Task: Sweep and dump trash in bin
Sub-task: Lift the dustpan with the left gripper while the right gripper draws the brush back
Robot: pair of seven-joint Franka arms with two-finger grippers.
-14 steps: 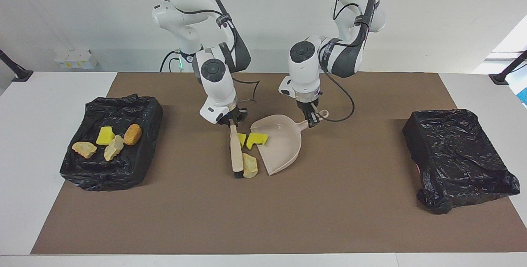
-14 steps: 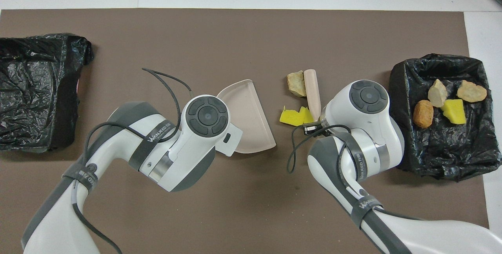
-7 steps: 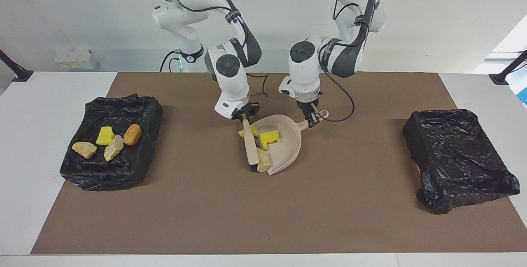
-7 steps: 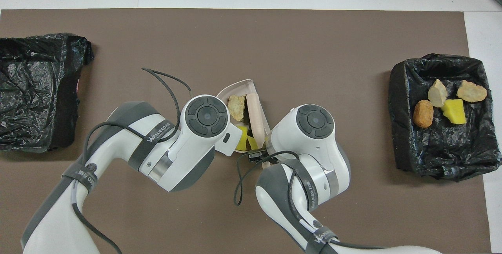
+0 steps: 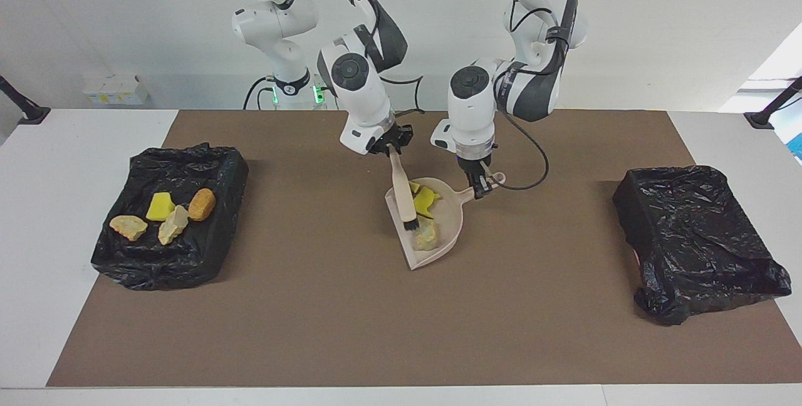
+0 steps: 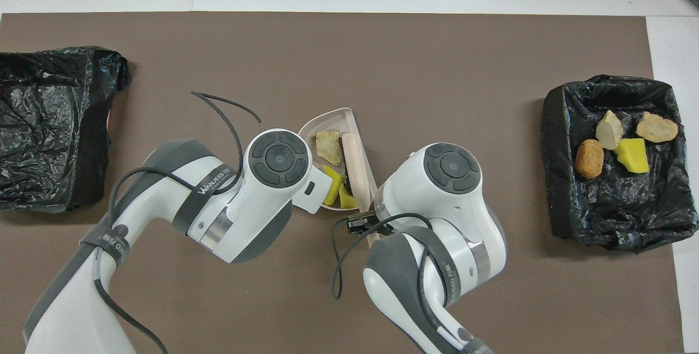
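— What do your two grippers have?

— Your right gripper (image 5: 393,146) is clamped on the handle of the brush (image 5: 403,193), which slants down into the dustpan (image 5: 451,230). Your left gripper (image 5: 480,188) is closed on the dustpan's handle.

— Where is the trash?

— Two yellow sponge pieces (image 5: 427,200) and a beige lump (image 5: 425,235) lie in the dustpan, beside the bristles. Four more scraps (image 5: 164,213) sit in the black-lined bin (image 5: 207,249) at your right arm's end of the table. The other black-lined bin (image 5: 702,243) is at your left arm's end.
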